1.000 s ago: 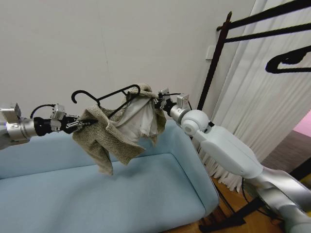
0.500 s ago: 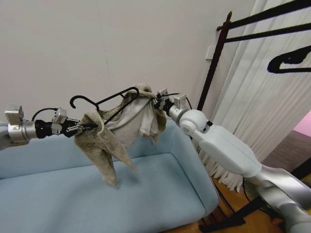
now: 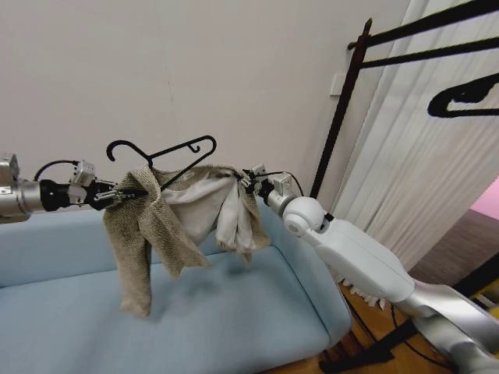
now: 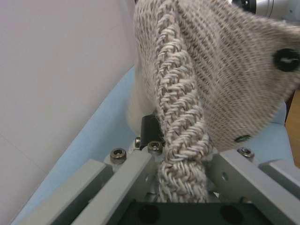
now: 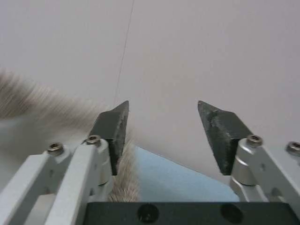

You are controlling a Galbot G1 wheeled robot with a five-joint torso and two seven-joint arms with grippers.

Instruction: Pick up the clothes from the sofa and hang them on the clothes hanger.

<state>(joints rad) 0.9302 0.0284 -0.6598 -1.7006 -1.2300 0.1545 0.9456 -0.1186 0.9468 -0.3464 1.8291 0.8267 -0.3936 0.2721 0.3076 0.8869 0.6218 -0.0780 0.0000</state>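
Note:
A beige knit cardigan (image 3: 152, 222) with a pale lining hangs in the air over the sofa. A black hanger (image 3: 175, 149) sticks up out of its collar. My left gripper (image 3: 131, 192) is shut on the cardigan's braided edge (image 4: 180, 117), close to the hanger; the knit bunches between its fingers (image 4: 126, 161). My right gripper (image 3: 247, 179) sits at the cardigan's far shoulder. In the right wrist view the right gripper (image 5: 161, 131) is open, with nothing between its fingers (image 5: 115, 129) and the knit (image 5: 33, 101) brushing past one side.
The light blue sofa (image 3: 234, 312) lies below, against a white wall. A black clothes rack (image 3: 343, 101) stands at the right by a white curtain. A second black hanger (image 3: 464, 97) hangs on its rail. The rack's foot (image 3: 366, 354) rests on wood floor.
My right gripper has let go of the cardigan and dropped slightly. The garment has fallen open and now hangs lower from my left gripper, which has shifted left.

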